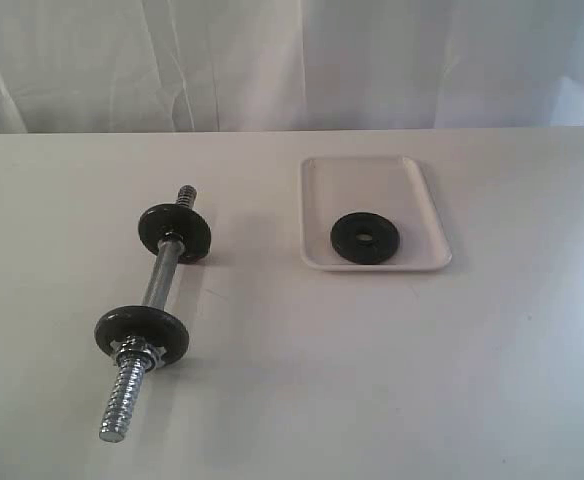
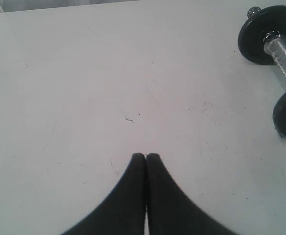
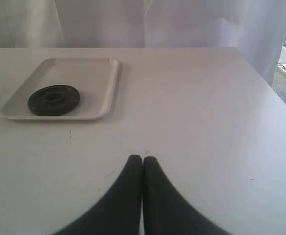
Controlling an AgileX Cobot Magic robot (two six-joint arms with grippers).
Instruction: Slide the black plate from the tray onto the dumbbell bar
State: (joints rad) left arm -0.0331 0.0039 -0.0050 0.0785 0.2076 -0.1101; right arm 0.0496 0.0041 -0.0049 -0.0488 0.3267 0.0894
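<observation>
The black plate, a small flat round black weight disc with a hole in its middle, lies flat inside the tray, a shallow white rectangular plastic tray with rounded corners. It rests in the nearer half of the tray, close to the near rim, and neither of my arms touches it. The tray stands on the pale worktop, right of the middle in the exterior view. Well apart from it, on the left, lies the dumbbell bar, a short shiny chrome steel rod with coarse threaded ends, placed slantwise with one threaded end toward the camera. It carries two black discs, the far disc and the near disc, and a silver collar nut sits just beside the near disc on its outer side. My left end effector hangs above the worktop with its two black fingers pressed together, holding no object; the bar is off to one side of it, apart. My right end effector is pressed together in the same way and holds no object, with the tray and the plate well ahead of it. A white curtain hangs behind the worktop.
</observation>
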